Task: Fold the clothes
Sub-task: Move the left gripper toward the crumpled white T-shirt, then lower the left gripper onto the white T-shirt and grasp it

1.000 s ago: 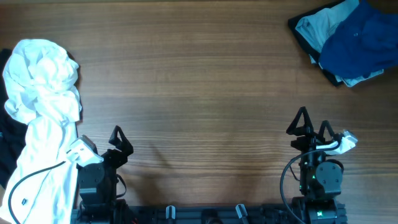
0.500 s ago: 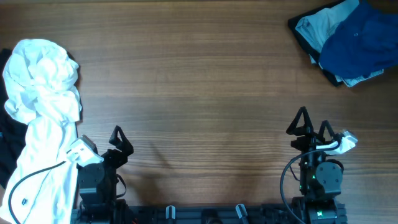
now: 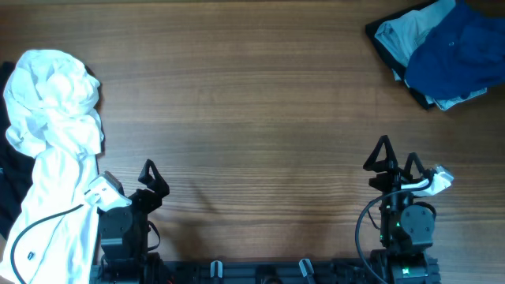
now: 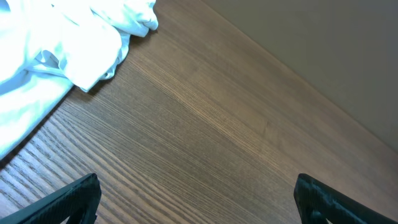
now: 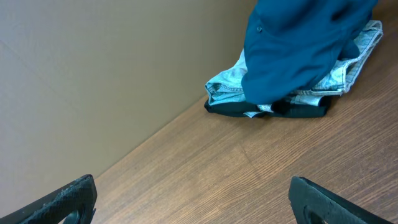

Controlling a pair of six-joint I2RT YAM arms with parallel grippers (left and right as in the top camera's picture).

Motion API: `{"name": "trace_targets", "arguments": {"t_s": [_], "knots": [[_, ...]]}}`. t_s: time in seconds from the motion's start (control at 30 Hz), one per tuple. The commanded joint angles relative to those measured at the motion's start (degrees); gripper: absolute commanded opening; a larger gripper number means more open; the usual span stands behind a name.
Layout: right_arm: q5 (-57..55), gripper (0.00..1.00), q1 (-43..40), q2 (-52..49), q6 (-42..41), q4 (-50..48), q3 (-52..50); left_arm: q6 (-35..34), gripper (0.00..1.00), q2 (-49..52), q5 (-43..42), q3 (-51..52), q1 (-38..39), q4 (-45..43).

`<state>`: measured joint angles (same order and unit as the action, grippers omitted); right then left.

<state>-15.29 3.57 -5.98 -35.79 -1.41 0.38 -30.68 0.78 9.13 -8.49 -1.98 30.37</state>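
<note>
Both arms low, clothes lying at the edges.
White T-shirt bunched at nine o'clock on the tabletop; left fingers between eight and nine, spread wide, empty; right fingers at three, apart too; dark blue and pale garments heaped at one o'clock.

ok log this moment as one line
stage: folding not begun | left gripper: open, empty, beside white t-shirt | right gripper: open, empty | blue clothes pile: far right corner
</note>
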Motion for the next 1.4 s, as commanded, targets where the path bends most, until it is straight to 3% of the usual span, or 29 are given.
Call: {"name": "trace_targets", "arguments": {"t_s": [0.0, 0.4, 0.53, 0.67, 0.87, 1.07, 1.17, 1.3, 1.33, 1.37], "knots": [[-0.15, 1.0, 0.11, 0.68, -0.42, -0.33, -0.09, 0.24, 1.0, -0.39, -0.52, 0.2, 0.26, -0.15], [-0.17, 1.0, 0.11, 0.68, -0.42, -0.33, -0.09, 0.37, 1.0, -0.02, -2.01, 0.2, 0.26, -0.59], [-0.17, 1.0, 0.11, 0.68, -0.42, -0.33, -0.09, 0.5, 0.99, 4.79, -1.97, 0.17, 0.26, -3.39], [-0.15, 1.0, 0.11, 0.68, -0.42, -0.31, -0.09, 2.56, 0.99, 16.11, -1.99, -4.22, 0.26, -8.68], [-0.17, 1.0, 0.11, 0.68, -0.42, -0.31, -0.09, 8.98, 1.0, 39.87, -2.03, -22.03, 0.26, -9.05], [-0.15, 1.0, 0.11, 0.68, -0.39, -0.31, -0.09, 11.87, 1.0, 68.52, -7.23, -45.24, 0.26, 0.59], [-0.17, 1.0, 0.11, 0.68, -0.42, -0.33, -0.09, 17.07, 1.0, 76.26, -13.31, -51.63, 0.26, 4.98], [-0.17, 1.0, 0.11, 0.68, -0.42, -0.33, -0.09, 17.0, 1.0, 77.88, -16.87, -52.39, 0.26, 3.61], [-0.17, 1.0, 0.11, 0.68, -0.39, -0.31, -0.09, 17.0, 0.9, 77.88, -17.03, -52.39, 0.26, 3.23], [-0.17, 1.0, 0.11, 0.68, -0.42, -0.31, -0.09, 17.03, 0.73, 77.88, -16.96, -52.39, 0.24, 2.93]]}}
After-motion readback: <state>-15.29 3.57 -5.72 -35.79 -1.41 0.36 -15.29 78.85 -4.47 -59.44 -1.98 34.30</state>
